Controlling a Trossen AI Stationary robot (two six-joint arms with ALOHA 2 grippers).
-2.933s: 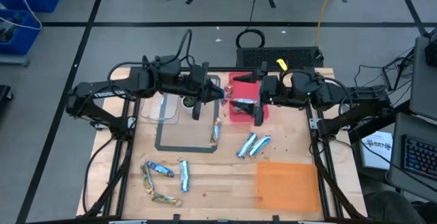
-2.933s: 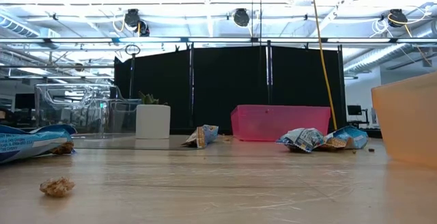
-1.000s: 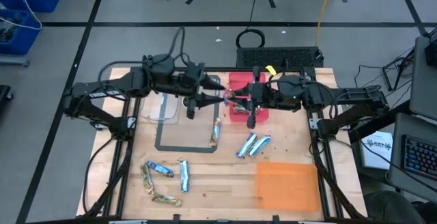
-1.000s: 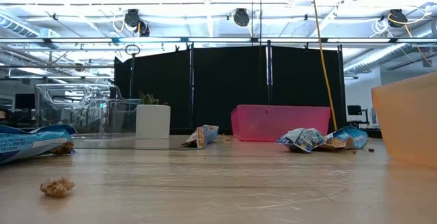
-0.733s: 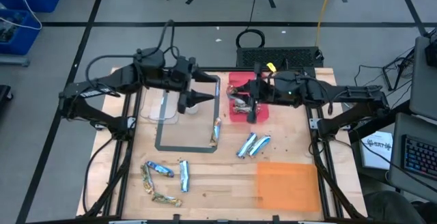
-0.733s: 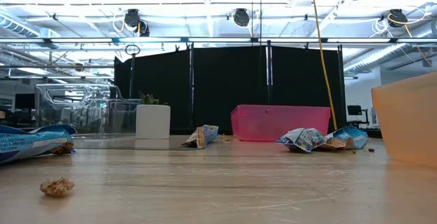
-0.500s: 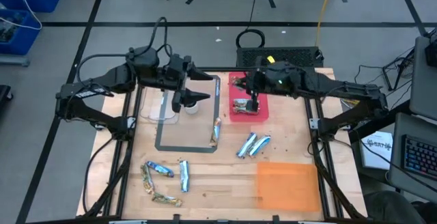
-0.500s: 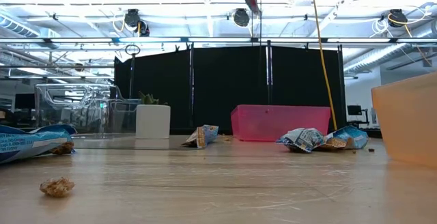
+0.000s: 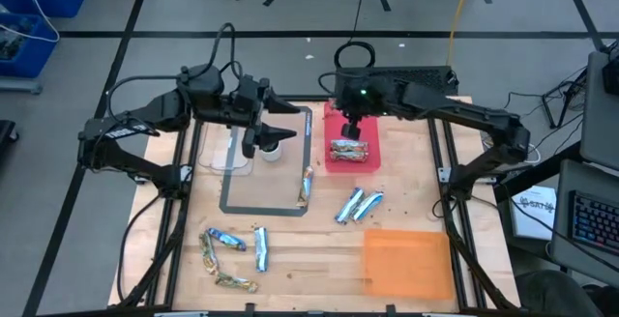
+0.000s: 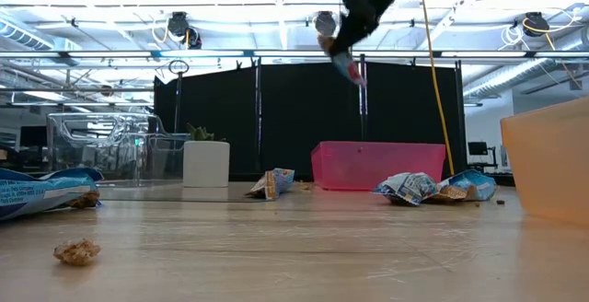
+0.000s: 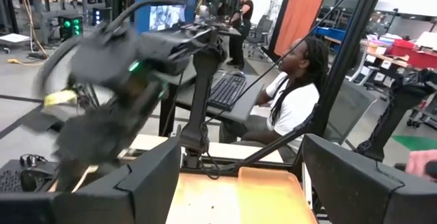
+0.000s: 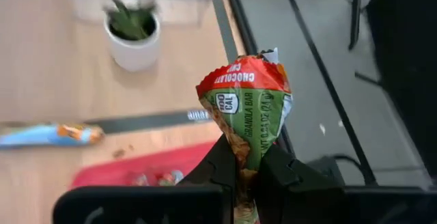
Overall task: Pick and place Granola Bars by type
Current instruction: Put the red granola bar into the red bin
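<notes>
Above pink bin [image 9: 329,129], clamped granola bar [image 12: 247,111]

Right tool [image 12: 247,157] took granola bar [image 12: 247,111] from left tool; left tool [image 9: 276,135] retreated.

1. I see a pale wooden tabletop [image 9: 290,249], matt, with visible grain.
2. The Granola Bars [image 9: 359,203] lie in shiny, crinkled foil wrappers.
3. The pink bin [image 9: 363,162] looks like smooth translucent plastic.
4. The orange tray [image 9: 406,264] is frosted plastic.
5. My right tool [image 12: 249,173] has matt black fingers pinching a glossy green-and-red wrapper [image 12: 247,111].
6. The plant pot [image 12: 133,50] looks smooth, white and matt.
</notes>
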